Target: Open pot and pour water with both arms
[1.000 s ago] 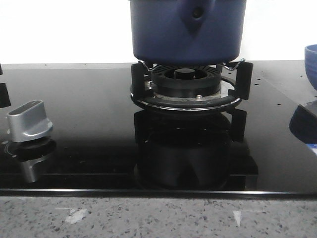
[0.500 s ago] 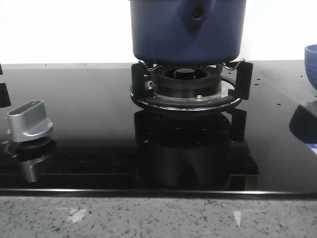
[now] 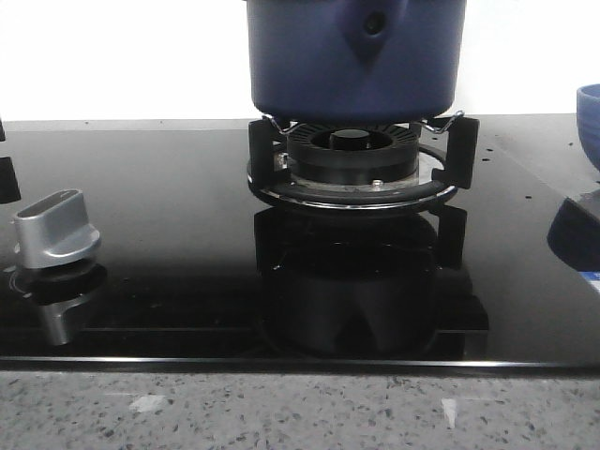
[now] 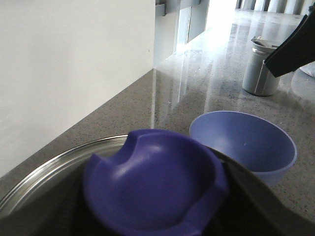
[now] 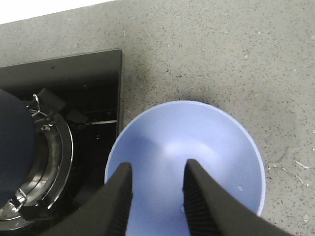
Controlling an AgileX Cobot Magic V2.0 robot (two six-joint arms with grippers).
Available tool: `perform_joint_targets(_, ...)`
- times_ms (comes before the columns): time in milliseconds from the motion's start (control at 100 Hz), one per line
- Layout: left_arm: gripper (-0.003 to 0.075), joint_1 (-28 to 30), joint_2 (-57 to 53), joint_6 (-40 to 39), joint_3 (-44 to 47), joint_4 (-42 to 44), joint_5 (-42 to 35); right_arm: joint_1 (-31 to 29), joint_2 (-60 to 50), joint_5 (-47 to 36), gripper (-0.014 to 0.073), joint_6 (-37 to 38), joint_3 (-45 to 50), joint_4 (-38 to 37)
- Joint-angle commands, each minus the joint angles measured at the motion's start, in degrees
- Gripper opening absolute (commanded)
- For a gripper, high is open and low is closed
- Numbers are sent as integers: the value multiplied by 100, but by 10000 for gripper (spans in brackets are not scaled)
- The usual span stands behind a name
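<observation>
Pot (image 3: pixel 356 56) sits on burner (image 3: pixel 353 159), beside and below open, empty right gripper (image 5: pixel 156 196) hovering over bowl (image 5: pixel 197 147); left gripper state cannot be told; pot judged heavy, rigid, matte-sided, best taken at handle bracket (image 3: pixel 373 28).

Kitchen | black glass gas hob (image 3: pixel 169 234) filling mid-frame, burner ring (image 3: pixel 352 164) at centre, silver control knob (image 3: pixel 56 230) lower left | speckled grey stone counter (image 5: pixel 221 54) around it | white wall (image 4: pixel 64 64) upper left behind counter
</observation>
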Motion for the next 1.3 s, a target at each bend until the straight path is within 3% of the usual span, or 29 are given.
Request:
perform_joint_targets(0,529,-59,-298,7,-213,-492,260,9,-156,-275,227,-71,-138,142)
perform_joint_targets(100,600,-59,-321,-3,-213,-617,379,9,-156,-275,227,-71,-138,142)
perform_joint_targets(330,599,163,-752,-3,-263,-918,897,37,-156,-285,227,-79,-138,142)
perform_joint_targets(570,589,856,-1626,-3,-263,-805,1173,226,-164,-285,227,-141,-138,142)
perform_joint_targets(690,492,1325,-1964,-416,-263,-710,1052,290,-164,-285,227,-141,-138,199)
perform_joint_targets(840,247,1963,-2335,-1290,-263,-627,1064,302,-168,-317,197,-151,-138,610)
perform_joint_targets(910,114,2235,-2517,-1480,-263,-454,1101,369,-190,-385,134,-393,-138,871)
perform_joint_targets(980,-24,2464,-2688,-1502,-263,-88,1124,421,-220,-397,9,-812,-138,1265)
perform_joint_targets(1020,-20,2562,-2772,-1533,-263,252,1099,442,-244,-443,-78,-1000,-126,1558)
perform_joint_targets(1110,-20,2712,-2979,-2098,-238,896,915,456,-387,-822,-62,-1302,58,2404)
perform_joint_targets(1190,-20,2782,-3238,-2253,-106,1093,595,514,-600,-1456,-62,-2016,385,3276)
perform_joint_targets(1290,-20,2781,-3704,-2253,261,1041,-387,740,-992,-2243,-53,-3030,895,4175)
